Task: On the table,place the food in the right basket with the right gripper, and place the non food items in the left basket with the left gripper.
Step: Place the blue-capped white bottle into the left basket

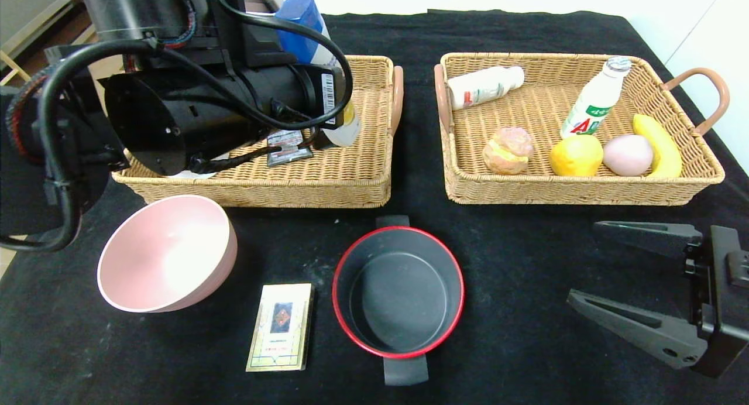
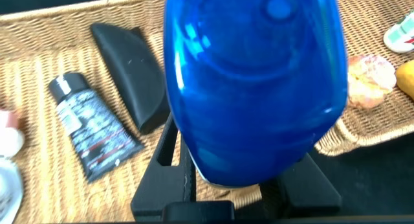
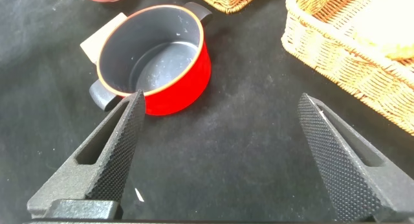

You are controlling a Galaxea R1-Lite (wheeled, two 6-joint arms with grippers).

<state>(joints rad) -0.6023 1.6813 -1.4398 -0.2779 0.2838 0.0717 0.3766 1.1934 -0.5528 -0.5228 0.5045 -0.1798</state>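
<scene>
The blue-capped plastic bottle (image 2: 252, 88) sits clamped in your left tool (image 2: 236, 185), hanging over the left woven wicker basket (image 1: 363, 177), where a grey squeeze tube (image 2: 97, 130) and a flat black curved piece (image 2: 132, 75) already lie. Watch that glossy, rounded bottle: it's slick and bulbous, so a hold low on its body could let it swing or slip out early. Let go from too high and you risk it bouncing on the springy weave, rolling onto the tube, or tipping over the low rim.

Your right tool (image 1: 638, 291) hovers over the black cloth-covered surface (image 1: 515, 335) near its right edge, its ribbed fingers (image 3: 119, 146) spread wide, holding nothing. The right wicker basket (image 1: 585, 191) already carries two white drink bottles (image 1: 594, 98), a yellow banana (image 1: 658, 144), a lemon-yellow round fruit (image 1: 576, 155), a pale pink egg-shaped piece (image 1: 627, 154) and a cream puff pastry (image 1: 508, 150).

Still out on the cloth: a smooth pink bowl (image 1: 167, 253), a red-rimmed dark pot with stubby handles (image 1: 399, 291), and a flat gold-edged card box (image 1: 281, 326). That thin box lies flush on the fabric, so your fingers could snag cloth there.
</scene>
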